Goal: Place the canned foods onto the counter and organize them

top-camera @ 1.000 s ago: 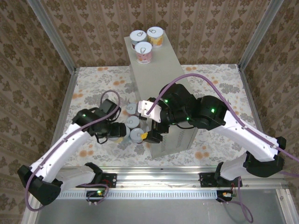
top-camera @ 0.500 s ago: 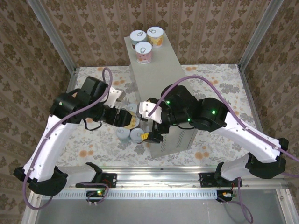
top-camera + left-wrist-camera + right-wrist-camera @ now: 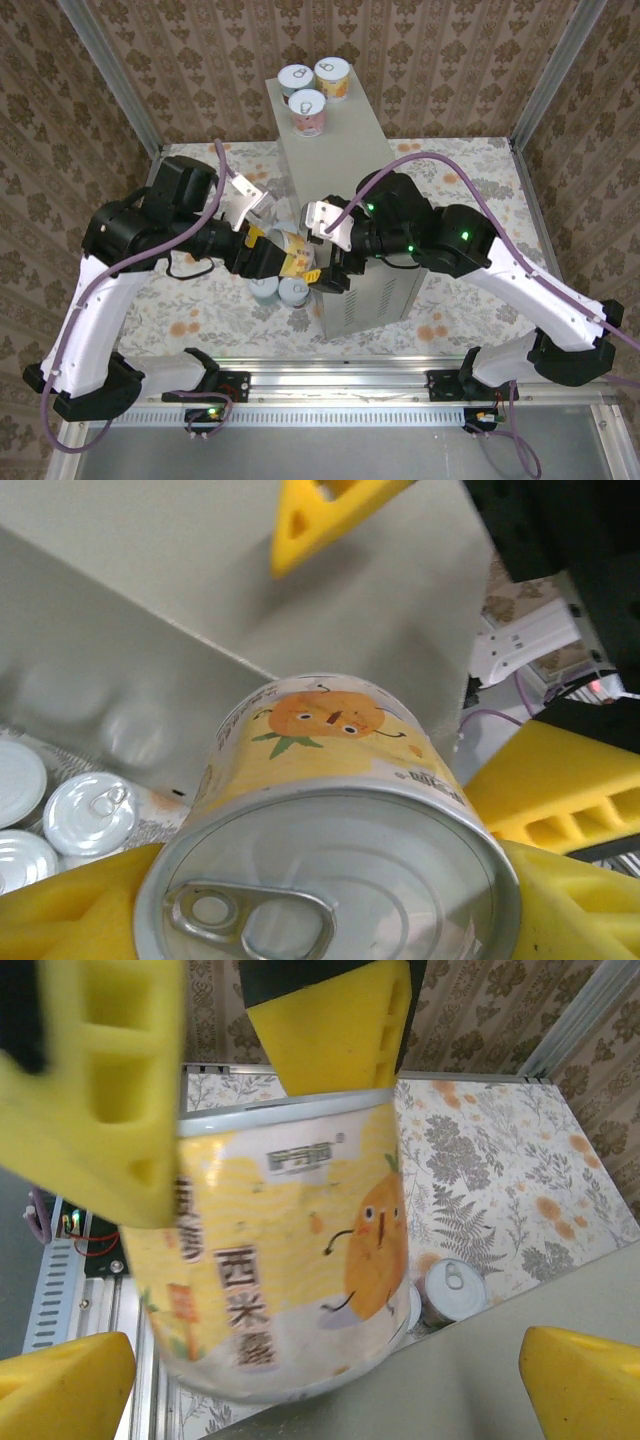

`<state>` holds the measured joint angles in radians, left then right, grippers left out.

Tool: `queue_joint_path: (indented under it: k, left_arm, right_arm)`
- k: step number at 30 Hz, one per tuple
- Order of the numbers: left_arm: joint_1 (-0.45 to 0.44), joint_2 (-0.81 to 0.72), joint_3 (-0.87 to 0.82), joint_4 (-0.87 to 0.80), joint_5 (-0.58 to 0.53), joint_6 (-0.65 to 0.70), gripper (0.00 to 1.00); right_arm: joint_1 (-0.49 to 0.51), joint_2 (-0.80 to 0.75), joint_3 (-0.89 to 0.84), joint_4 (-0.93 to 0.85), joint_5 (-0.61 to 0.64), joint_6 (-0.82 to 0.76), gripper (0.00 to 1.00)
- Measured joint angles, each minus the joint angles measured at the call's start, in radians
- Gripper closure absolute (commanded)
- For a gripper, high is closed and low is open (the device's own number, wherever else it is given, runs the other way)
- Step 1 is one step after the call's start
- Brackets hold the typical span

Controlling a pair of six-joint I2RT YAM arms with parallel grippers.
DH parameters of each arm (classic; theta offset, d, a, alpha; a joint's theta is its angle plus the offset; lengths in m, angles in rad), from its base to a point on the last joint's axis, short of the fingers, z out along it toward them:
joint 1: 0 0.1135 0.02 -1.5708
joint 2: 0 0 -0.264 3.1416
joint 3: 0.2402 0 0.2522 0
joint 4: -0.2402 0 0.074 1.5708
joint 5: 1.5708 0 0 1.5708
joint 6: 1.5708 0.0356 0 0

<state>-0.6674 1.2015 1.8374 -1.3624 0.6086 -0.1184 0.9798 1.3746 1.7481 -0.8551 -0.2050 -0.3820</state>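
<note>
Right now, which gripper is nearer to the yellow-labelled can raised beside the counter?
Left. The left gripper holds the yellow-labelled can between its fingers; the right gripper faces it from the counter side, fingers open, not gripping.

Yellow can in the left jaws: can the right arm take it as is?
Probably yes: the open jaws of the right arm flank the yellow can at its base end, nothing between; the left jaws hold its lid end.

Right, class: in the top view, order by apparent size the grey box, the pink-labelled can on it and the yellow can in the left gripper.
1. grey box, by far the largest.
2. pink-labelled can and yellow can: much alike; the left gripper hides part of the yellow one, so unranked.
</note>
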Motion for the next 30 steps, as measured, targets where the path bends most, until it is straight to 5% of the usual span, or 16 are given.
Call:
queue_joint_path:
  k: [9,26,30]
  left_arm:
    - [0.0,0.0,0.01,0.02,0.009,0.026,0.45]
    - [0.0,0.037,0.029,0.095,0.029,0.055,0.38]
    - [-0.001,0.065,0.032,0.161,0.074,0.044,0.26]
  right_arm:
    - [-0.002,0.092,0.044,0.023,-0.076,0.023,0.0]
    - [-0.031,0.027,-0.034,0.103,-0.09,0.099,0.36]
    - [-0.063,-0.036,-0.102,0.162,-0.087,0.146,0.37]
